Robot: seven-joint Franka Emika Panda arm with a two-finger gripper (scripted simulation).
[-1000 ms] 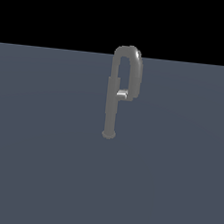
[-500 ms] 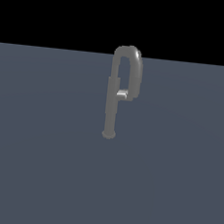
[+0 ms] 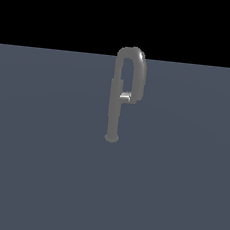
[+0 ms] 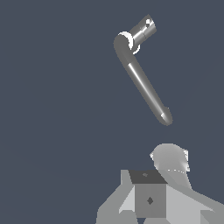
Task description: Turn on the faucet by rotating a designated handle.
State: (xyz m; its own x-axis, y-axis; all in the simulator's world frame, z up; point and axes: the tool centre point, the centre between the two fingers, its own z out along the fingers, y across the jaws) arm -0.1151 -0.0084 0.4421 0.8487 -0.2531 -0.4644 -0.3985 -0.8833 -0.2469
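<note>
- The faucet is seen in the exterior view standing upright on a flat grey-blue surface, slightly right of that view's centre.
- Its small round base rests on the surface, and the gooseneck spout is curved over toward the exterior view's right and down again.
- The handle, shinier than the pipe, is seen jutting from the upright at mid-height toward the exterior view's right, between the pipe and the descending spout end.
- In the wrist view the faucet is seen from above, with the handle projecting from its upright.
- The gripper is shown only in part in the wrist view, apart from the faucet with nothing touched.
- Whether its fingers are released or clenched cannot be told, since their tips are not shown.
- No part of the arm is seen in the exterior view.
</note>
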